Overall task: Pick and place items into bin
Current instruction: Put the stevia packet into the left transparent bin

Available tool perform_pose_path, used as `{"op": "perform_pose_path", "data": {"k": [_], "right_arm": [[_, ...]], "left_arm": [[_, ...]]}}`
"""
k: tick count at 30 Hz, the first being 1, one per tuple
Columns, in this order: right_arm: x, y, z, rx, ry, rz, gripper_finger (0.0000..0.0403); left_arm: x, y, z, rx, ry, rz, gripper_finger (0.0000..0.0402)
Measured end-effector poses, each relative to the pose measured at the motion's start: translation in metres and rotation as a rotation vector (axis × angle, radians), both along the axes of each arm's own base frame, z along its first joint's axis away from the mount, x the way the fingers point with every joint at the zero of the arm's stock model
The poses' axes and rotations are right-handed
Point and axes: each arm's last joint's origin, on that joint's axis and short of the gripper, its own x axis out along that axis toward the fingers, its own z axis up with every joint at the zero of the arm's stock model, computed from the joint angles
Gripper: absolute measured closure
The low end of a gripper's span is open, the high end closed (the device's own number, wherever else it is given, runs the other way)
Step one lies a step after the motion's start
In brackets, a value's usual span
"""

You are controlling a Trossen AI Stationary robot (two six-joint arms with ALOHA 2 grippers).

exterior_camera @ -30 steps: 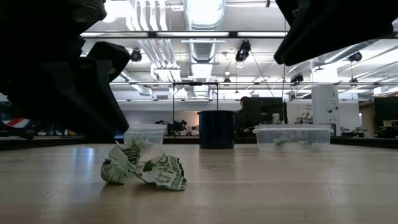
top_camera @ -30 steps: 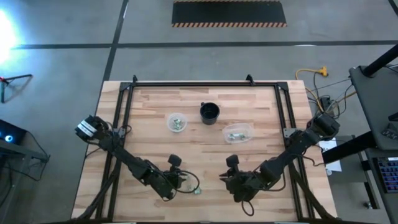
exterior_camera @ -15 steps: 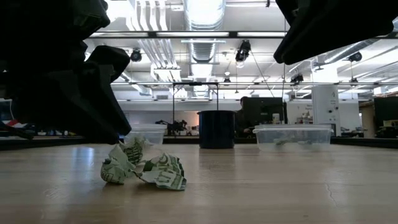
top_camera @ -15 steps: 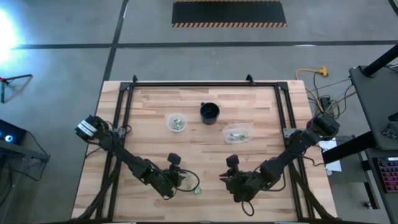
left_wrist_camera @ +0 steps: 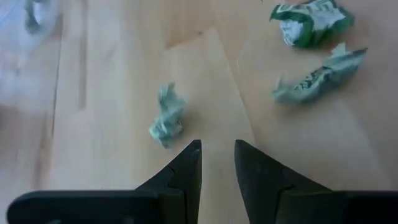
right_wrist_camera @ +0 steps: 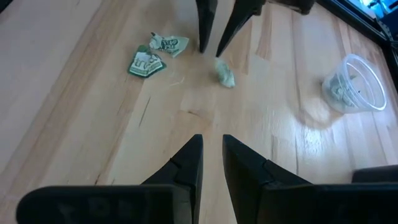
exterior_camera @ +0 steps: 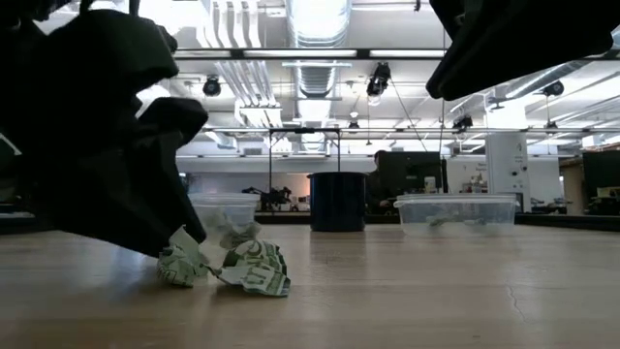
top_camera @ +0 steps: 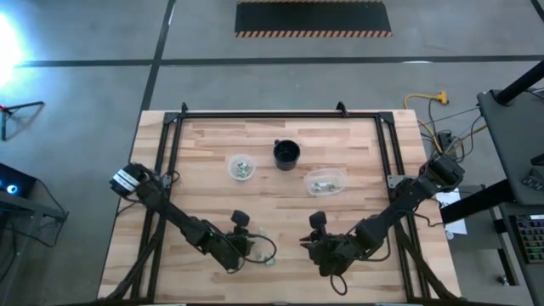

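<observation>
Three tiny crumpled green-and-white wrapper pieces lie on the wooden table near its near edge. In the left wrist view, one piece (left_wrist_camera: 166, 117) lies just ahead of my left gripper (left_wrist_camera: 217, 152), which is open with a narrow gap; two more pieces (left_wrist_camera: 311, 23) (left_wrist_camera: 318, 74) lie farther off to one side. The low view shows the pair of wrappers (exterior_camera: 232, 267) beside the left gripper (exterior_camera: 179, 228). My right gripper (right_wrist_camera: 211, 146), slightly open, hovers to the right of them, facing the pieces (right_wrist_camera: 225, 73). In the high view both grippers (top_camera: 249, 246) (top_camera: 313, 245) sit near the near edge.
A black cup (top_camera: 286, 154) stands mid-table toward the far side. A clear round cup (top_camera: 241, 167) to its left and a clear tub (top_camera: 325, 181) to its right each hold greenish pieces. A black frame (top_camera: 280, 116) borders the table.
My left gripper has come down and shifted slightly toward the table's right, closing in on the wrapper pieces; in the low view its dark bulk now sits lower, right beside them. The wrappers and the right arm have stayed where they were.
</observation>
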Motion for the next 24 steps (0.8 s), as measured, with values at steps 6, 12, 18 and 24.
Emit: {"op": "perform_pose_path", "data": {"k": [6,12,18,24], "right_arm": [[0.000,0.000,0.000,0.001,0.001,-0.002,0.0351],[0.000,0.000,0.000,0.000,0.003,-0.001,0.0351],[0.000,0.000,0.000,0.000,0.003,-0.002,0.0351],[0.000,0.000,-0.001,0.000,0.003,-0.002,0.0351]], "left_arm": [[0.002,0.000,0.005,0.048,-0.034,0.026,0.0320],[0.002,0.002,0.015,0.042,-0.063,0.038,0.0307],[0.004,0.004,0.014,0.040,-0.067,0.048,0.0266],[0.012,0.015,0.016,0.037,-0.072,0.090,0.0249]]}}
